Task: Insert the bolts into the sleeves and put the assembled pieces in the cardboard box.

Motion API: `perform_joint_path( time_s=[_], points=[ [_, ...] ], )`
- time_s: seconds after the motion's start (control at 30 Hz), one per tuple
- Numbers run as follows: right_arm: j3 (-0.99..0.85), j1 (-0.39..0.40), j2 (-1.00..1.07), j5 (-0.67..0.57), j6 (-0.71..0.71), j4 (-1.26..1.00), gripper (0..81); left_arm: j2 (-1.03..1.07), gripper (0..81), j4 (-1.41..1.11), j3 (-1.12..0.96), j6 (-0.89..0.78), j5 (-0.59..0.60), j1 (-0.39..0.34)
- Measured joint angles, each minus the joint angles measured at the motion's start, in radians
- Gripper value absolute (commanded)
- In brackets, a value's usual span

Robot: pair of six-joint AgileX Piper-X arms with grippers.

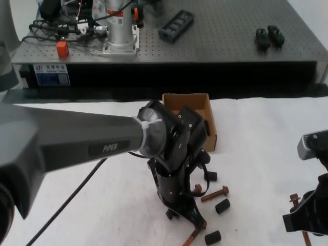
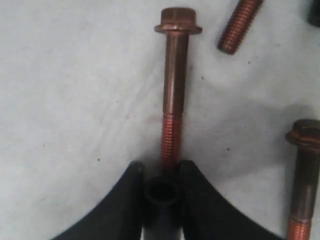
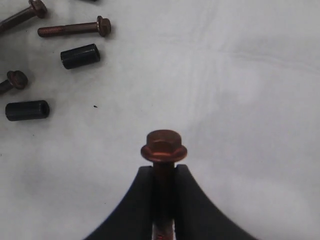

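My left gripper (image 2: pixel 161 172) clamps a sleeve (image 2: pixel 161 192), bore outward; my right gripper (image 3: pixel 163 170) pinches a bolt (image 3: pixel 163 146) by its shank, ready, I judge, for mating.

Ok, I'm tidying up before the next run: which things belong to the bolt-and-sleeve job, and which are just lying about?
Job: sleeve in left tool; bolt in right tool; loose bolts; loose sleeves; cardboard box.
Lying about, behind: black tray; orange block; two dark parts.

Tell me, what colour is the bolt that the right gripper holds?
Copper-brown. The bolt in the right gripper shows best in the right wrist view.
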Motion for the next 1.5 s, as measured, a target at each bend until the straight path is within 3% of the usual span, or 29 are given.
perform_joint_path(
  time_s=[0.13,0.33,0.5,0.67,0.77,0.9,1.17,1.27,1.43,1.5],
  points=[
    [0.000,0.000,0.000,-0.013,0.007,0.000,0.0,0.001,0.7,0.033,-0.010,0.000,0.000,0.000],
    [0.000,0.000,0.000,-0.130,0.040,-0.008,0.0,-0.058,0.7,0.085,-0.003,-0.018,0.000,0.000],
    [0.004,0.000,-0.046,-0.459,0.220,-0.284,0.0,-0.293,0.7,-0.087,0.130,-0.058,0.038,0.000],
    [0.004,0.002,-0.073,-0.578,0.390,-0.502,0.0,-0.553,0.7,-0.406,0.405,-0.076,0.177,0.000],
    [0.004,0.017,-0.073,-0.589,0.410,-0.494,0.0,-0.672,0.7,-0.544,0.573,-0.100,0.223,0.000],
    [0.004,0.052,-0.073,-0.577,0.402,-0.440,0.0,-0.745,0.7,-0.458,0.646,-0.108,0.178,0.000],
    [0.004,0.110,-0.073,-0.545,0.390,-0.381,0.0,-0.512,0.2,-0.129,0.646,-0.087,0.081,0.000],
    [0.004,0.122,-0.073,-0.542,0.389,-0.366,0.0,-0.436,7.4,-0.108,0.620,-0.099,0.062,0.000],
    [0.004,0.142,-0.073,-0.540,0.386,-0.349,0.0,-0.413,39.3,-0.086,0.594,-0.143,0.053,-0.003],
    [0.004,0.146,-0.073,-0.540,0.384,-0.342,0.0,-0.413,41.0,-0.068,0.594,-0.168,0.051,-0.006]
  ],
)
